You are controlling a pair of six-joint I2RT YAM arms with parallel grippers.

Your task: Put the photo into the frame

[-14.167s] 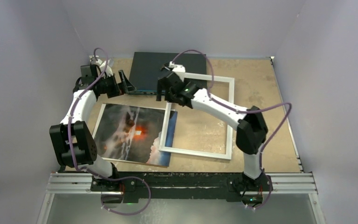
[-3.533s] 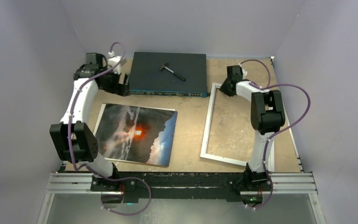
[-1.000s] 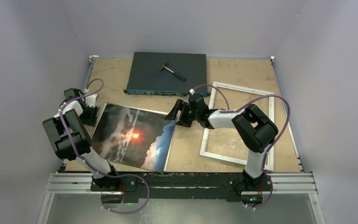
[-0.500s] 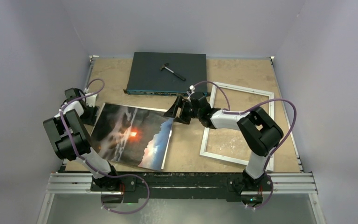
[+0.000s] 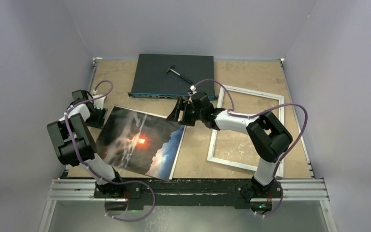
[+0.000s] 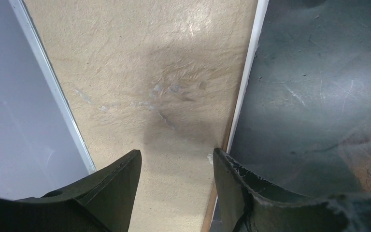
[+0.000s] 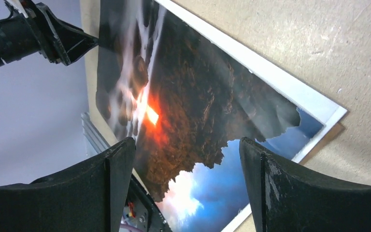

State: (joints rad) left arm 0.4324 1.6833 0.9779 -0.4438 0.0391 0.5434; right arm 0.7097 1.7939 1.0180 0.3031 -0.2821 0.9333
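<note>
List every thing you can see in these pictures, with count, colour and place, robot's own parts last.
photo: one, dark clouds with orange glow and blue edge, table's left half
frame: one, thin white border, table's right half
box: one, dark, flat, far edge, middle
small hammer-like tool: one, dark handle, pale head, on the box
table: one, brown board, under everything
rail: one, silver, near edge
left arm: one, white and black, purple cable, left side
right arm: one, white and black, purple cable, reaching towards the photo
left gripper: one, black, open, at the photo's left edge
right gripper: one, black, open, over the photo's far right corner
</note>
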